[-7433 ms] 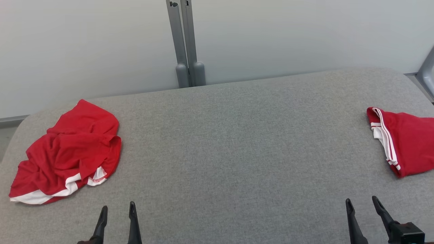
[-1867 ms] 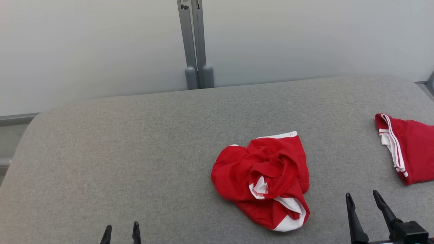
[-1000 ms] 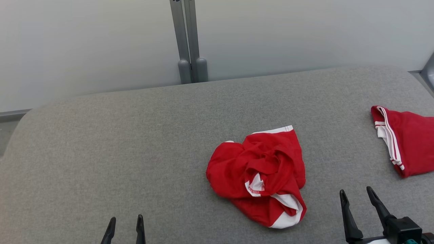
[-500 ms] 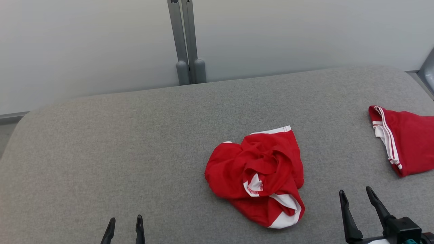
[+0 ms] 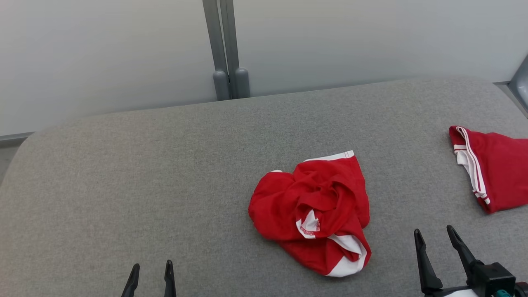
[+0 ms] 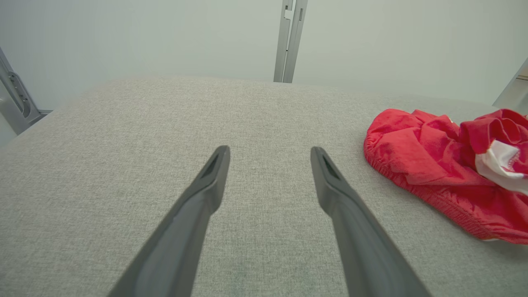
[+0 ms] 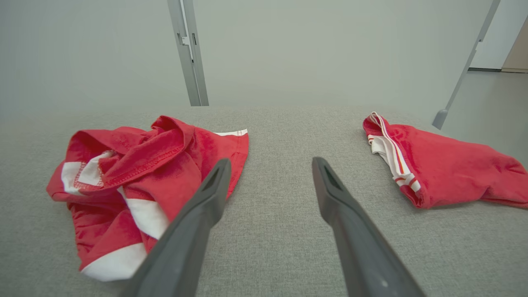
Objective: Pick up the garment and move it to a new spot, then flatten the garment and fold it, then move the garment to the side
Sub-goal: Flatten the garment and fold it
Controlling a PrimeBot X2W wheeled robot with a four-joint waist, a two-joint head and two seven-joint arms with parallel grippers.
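Observation:
The garment [image 5: 317, 210] is a crumpled red piece with white trim, lying in a heap near the middle of the grey table [image 5: 165, 173]. It appears at the right of the left wrist view [image 6: 445, 165] and at the left of the right wrist view [image 7: 140, 177]. My left gripper [image 5: 150, 267] stands open at the lower left, well left of the heap, nothing between its fingers. My right gripper [image 5: 434, 233] stands open at the lower right, just right of the heap, also empty.
A second red garment [image 5: 491, 167] with white stripes lies at the table's right edge, also seen in the right wrist view [image 7: 433, 165]. A grey post [image 5: 225, 49] rises behind the table against a pale wall.
The garment lay at the table's left long before; over the last second it rests unmoved in the middle. The left gripper holds nearly still and the right one moves, both open; the view shifts slightly.

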